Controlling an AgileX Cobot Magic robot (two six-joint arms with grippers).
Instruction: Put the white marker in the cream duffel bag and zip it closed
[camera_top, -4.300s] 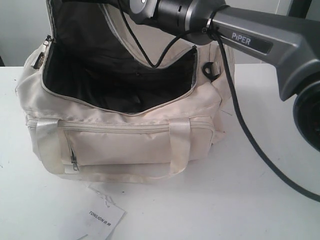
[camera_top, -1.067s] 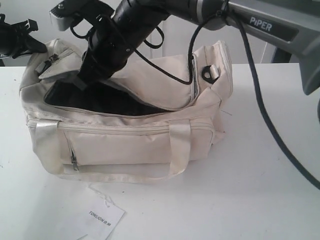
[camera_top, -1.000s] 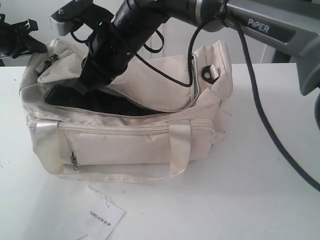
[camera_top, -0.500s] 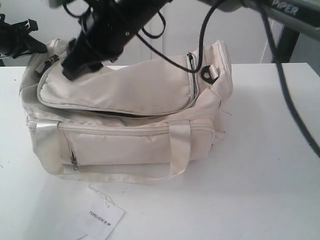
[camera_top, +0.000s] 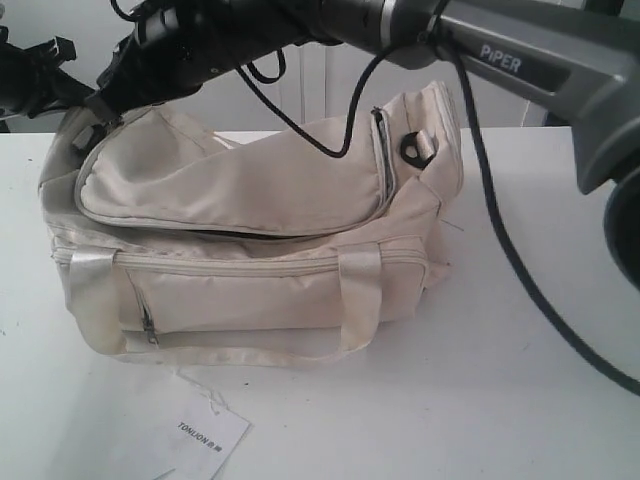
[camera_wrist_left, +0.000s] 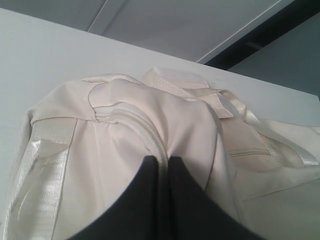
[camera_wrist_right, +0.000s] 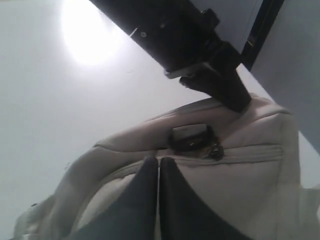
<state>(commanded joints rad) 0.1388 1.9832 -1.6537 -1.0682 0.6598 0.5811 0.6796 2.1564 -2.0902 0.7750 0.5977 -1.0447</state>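
Note:
The cream duffel bag (camera_top: 250, 180) lies on the white table (camera_top: 540, 420) with its top flap down over the opening. A dark slit (camera_top: 240, 231) still shows under the flap's front edge. My left gripper (camera_wrist_left: 162, 161) is shut on a raised seam at the bag's left end (camera_wrist_left: 190, 120); the exterior view shows it at the far left (camera_top: 72, 95). My right gripper (camera_wrist_right: 159, 162) has reached across to that same end (camera_top: 108, 100) and is shut, tips at the flap's zip edge beside a black metal fitting (camera_wrist_right: 192, 137). The white marker is hidden.
A white paper tag (camera_top: 205, 440) lies on the table in front of the bag. The right arm (camera_top: 520, 60) spans the top of the scene, and its black cable (camera_top: 520, 280) hangs down to the right of the bag. A black strap ring (camera_top: 418, 148) sits at the bag's right end.
The flap has dropped from raised to lying over the opening. My right gripper came down, moved to the bag's left end and shut. The left gripper came into view at the bag's left end.

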